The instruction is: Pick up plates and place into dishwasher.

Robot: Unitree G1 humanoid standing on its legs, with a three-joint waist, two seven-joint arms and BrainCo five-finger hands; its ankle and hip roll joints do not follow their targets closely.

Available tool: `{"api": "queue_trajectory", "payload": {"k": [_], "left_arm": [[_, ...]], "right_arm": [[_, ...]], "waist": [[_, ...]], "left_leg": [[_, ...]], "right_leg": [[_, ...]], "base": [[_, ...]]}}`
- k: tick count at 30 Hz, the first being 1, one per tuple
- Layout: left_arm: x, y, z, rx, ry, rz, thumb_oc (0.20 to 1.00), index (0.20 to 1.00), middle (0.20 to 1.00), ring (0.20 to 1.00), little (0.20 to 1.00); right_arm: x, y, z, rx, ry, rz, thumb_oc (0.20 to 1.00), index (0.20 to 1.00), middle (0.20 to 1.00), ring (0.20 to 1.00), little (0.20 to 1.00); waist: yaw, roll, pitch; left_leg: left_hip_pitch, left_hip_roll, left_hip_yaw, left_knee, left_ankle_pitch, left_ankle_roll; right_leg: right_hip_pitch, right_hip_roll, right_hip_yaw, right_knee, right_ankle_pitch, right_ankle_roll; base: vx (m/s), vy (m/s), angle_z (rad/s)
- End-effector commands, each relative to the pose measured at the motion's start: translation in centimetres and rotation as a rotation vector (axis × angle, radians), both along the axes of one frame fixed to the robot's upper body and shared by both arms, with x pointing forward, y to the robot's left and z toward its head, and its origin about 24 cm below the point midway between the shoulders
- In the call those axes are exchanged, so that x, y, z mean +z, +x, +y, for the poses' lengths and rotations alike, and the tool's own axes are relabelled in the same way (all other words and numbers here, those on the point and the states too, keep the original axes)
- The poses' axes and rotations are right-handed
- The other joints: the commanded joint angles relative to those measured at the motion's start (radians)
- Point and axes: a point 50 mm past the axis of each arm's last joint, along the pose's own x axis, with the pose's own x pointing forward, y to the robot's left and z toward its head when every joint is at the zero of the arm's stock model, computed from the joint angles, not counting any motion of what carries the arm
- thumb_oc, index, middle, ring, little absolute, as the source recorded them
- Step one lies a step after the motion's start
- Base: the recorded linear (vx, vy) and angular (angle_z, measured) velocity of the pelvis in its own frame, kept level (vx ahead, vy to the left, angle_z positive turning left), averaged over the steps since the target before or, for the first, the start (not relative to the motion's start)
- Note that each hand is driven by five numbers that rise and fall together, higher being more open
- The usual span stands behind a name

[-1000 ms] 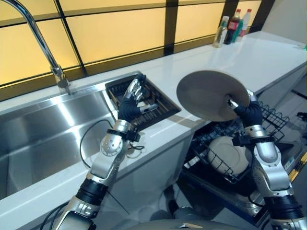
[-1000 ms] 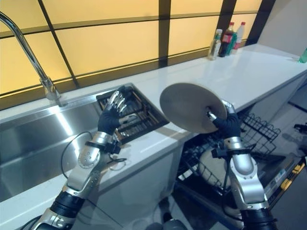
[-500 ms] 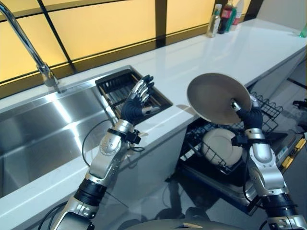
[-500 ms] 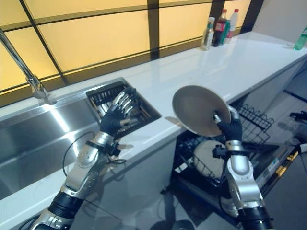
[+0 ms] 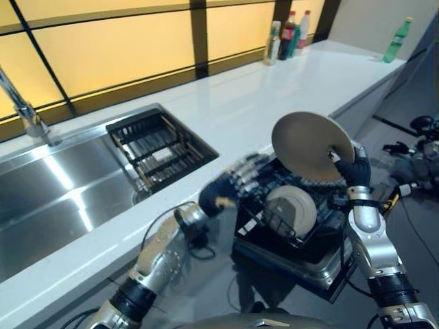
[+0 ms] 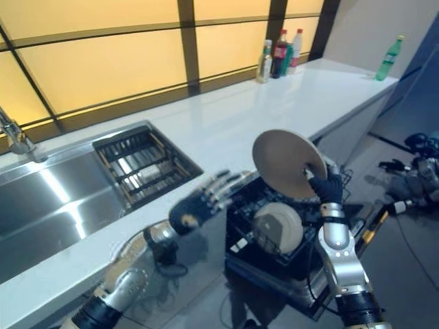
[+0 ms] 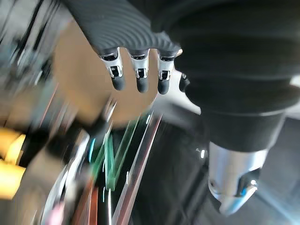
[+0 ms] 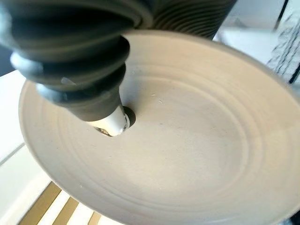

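The right hand (image 5: 354, 169) pinches a beige plate (image 5: 312, 147) at its rim, thumb on the upper face and fingers curled behind, and holds it tilted in the air above the dishwasher rack (image 5: 257, 218), which stands pulled out below the white surface (image 5: 267, 103). A white plate (image 5: 291, 212) already stands on edge in the rack, toward 6 o'clock from the held one. The left hand (image 5: 230, 189) is at 9 o'clock of the rack, fingers spread nearly straight and holding nothing.

To do this step well, I judge the beige plate should be turned fully on edge, parallel to the white plate, and lowered into a free slot beside it. The pinch should stay firm until the tines carry the rim, as a thumb-and-finger hold on a smooth plate could slip.
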Motion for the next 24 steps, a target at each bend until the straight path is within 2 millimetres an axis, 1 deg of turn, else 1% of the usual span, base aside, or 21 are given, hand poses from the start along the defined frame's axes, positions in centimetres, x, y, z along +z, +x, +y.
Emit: {"api": "queue_trajectory", "payload": {"k": [1, 5, 7, 9, 12, 15, 19, 24], "left_arm": [[-0.3, -0.9, 0.6, -0.051, -0.075, -0.006, 1.0, 1.0, 1.0, 1.0, 1.0], [-1.7, -1.6, 0.3, -0.057, 0.004, 0.008, 1.0, 1.0, 1.0, 1.0, 1.0], [-2.5, -1.6, 0.4, -0.021, 0.065, 0.022, 1.0, 1.0, 1.0, 1.0, 1.0], [-3.9, -1.7, 0.9, 0.033, 0.174, 0.041, 1.0, 1.0, 1.0, 1.0, 1.0], [-6.2, -2.3, 2.5, 0.068, 0.322, 0.087, 1.0, 1.0, 1.0, 1.0, 1.0], [-8.5, -2.7, 4.6, 0.113, 0.491, 0.131, 1.0, 1.0, 1.0, 1.0, 1.0], [-10.0, -3.2, 7.3, 0.154, 0.64, 0.155, 1.0, 1.0, 1.0, 1.0, 1.0], [-10.8, -3.8, 9.8, 0.196, 0.777, 0.164, 1.0, 1.0, 1.0, 1.0, 1.0]], "right_arm": [[3.7, 2.1, 0.0, -0.009, -0.02, -0.153, 0.2, 0.2, 0.2, 0.2, 0.2], [3.2, 2.4, -0.6, -0.05, -0.039, -0.132, 0.2, 0.2, 0.2, 0.2, 0.2], [3.0, 2.4, -0.9, -0.066, -0.057, -0.117, 0.2, 0.2, 0.2, 0.2, 0.2], [2.7, 2.2, -1.3, -0.074, -0.064, -0.096, 0.2, 0.2, 0.2, 0.2, 0.2], [2.4, 1.8, -2.4, -0.105, -0.07, -0.084, 0.2, 0.2, 0.2, 0.2, 0.2], [2.2, 1.5, -4.3, -0.182, -0.08, -0.067, 0.2, 0.2, 0.2, 0.2, 0.2], [1.7, 1.0, -6.5, -0.289, -0.092, -0.038, 0.2, 0.2, 0.2, 0.2, 0.2], [0.8, 0.1, -8.9, -0.443, -0.121, 0.012, 0.2, 0.2, 0.2, 0.2, 0.2]], "waist": [[-0.012, 0.019, 0.011], [-0.008, 0.017, 0.02], [-0.005, 0.014, 0.024], [-0.001, 0.008, 0.029], [0.012, 0.0, 0.049], [0.034, -0.009, 0.073], [0.061, -0.019, 0.094], [0.09, -0.02, 0.111]], "left_leg": [[-0.04, -0.024, -0.008, 0.044, -0.08, 0.087], [-0.049, -0.019, 0.006, 0.071, -0.095, 0.088], [-0.053, -0.017, 0.006, 0.079, -0.099, 0.089], [-0.066, -0.013, 0.004, 0.092, -0.1, 0.089], [-0.098, -0.002, -0.003, 0.13, -0.106, 0.089], [-0.141, 0.013, -0.019, 0.18, -0.109, 0.086], [-0.185, 0.034, -0.042, 0.22, -0.107, 0.078], [-0.223, 0.05, -0.077, 0.242, -0.097, 0.068]], "right_leg": [[-0.017, -0.042, -0.006, 0.077, -0.061, 0.079], [-0.033, -0.054, -0.007, 0.083, -0.042, 0.083], [-0.038, -0.058, -0.012, 0.085, -0.035, 0.086], [-0.047, -0.061, -0.017, 0.089, -0.033, 0.087], [-0.068, -0.064, -0.032, 0.108, -0.033, 0.084], [-0.074, -0.06, -0.051, 0.118, -0.038, 0.078], [-0.073, -0.049, -0.072, 0.126, -0.038, 0.071], [-0.067, -0.037, -0.094, 0.132, -0.045, 0.064]], "base": [[0.07, -0.05, -0.14], [0.07, -0.083, -0.07], [0.08, -0.107, -0.02], [0.06, -0.127, 0.0], [0.03, -0.122, 0.01], [0.02, -0.148, 0.08], [0.04, -0.138, 0.26], [0.05, -0.105, 0.18]]}}
